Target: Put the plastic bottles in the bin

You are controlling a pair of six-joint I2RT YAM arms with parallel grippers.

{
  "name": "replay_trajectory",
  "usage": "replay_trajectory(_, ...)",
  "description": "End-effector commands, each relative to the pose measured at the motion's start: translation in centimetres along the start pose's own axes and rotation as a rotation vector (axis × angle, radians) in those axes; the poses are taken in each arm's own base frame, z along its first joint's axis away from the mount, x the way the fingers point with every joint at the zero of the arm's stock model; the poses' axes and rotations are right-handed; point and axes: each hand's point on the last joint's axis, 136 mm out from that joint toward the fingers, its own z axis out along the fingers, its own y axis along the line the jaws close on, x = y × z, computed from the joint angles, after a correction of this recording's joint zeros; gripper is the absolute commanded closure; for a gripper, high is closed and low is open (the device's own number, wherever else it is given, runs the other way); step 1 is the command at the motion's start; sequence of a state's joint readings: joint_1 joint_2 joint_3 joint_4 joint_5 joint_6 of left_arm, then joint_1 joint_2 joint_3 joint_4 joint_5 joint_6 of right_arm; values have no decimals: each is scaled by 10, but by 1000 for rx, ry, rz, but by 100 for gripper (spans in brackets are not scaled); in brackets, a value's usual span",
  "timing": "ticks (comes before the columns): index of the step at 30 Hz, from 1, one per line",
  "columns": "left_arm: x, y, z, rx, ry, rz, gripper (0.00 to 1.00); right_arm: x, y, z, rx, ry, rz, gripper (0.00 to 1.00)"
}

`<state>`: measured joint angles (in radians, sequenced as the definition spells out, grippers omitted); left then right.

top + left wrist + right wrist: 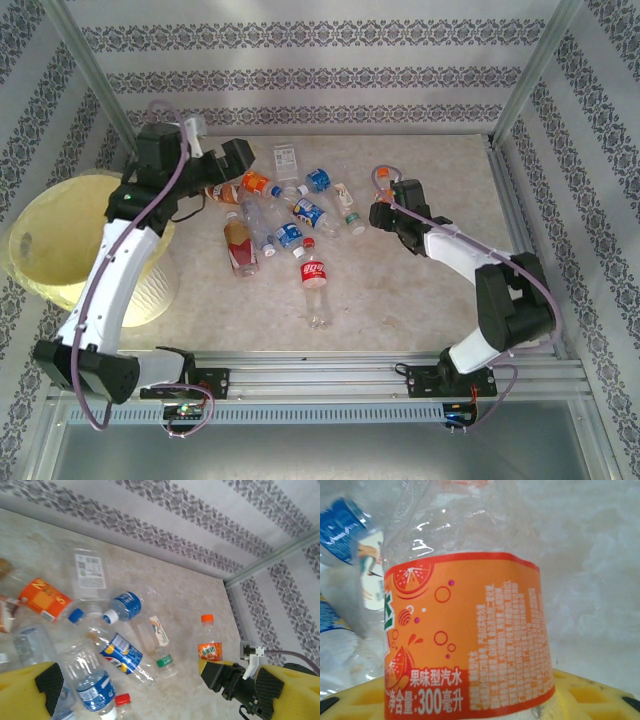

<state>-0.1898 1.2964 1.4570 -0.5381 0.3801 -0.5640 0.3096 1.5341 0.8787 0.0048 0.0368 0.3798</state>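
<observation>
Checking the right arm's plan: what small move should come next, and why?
Probably a small lift: the right pincer seems to have closed on the upright orange-labelled bottle.

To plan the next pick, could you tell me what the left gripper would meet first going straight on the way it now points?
Probably the blue-labelled bottle lying nearest between its fingers; depth is unclear.
</observation>
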Motion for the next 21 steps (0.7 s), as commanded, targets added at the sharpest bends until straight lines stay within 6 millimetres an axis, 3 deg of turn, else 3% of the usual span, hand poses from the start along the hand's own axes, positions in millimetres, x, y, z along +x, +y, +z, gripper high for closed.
replay_trajectory(1,3,-33,23,106,8,34,0,-15,16,-17,-58,-95,-59,55)
replay_trajectory(14,70,-91,126,302,205,46,0,-23,69,-68,-323,-207,-133,57)
replay_trajectory(21,94,-126,157,499,242,47,0,-24,90,-85,-443,-216,-150,57)
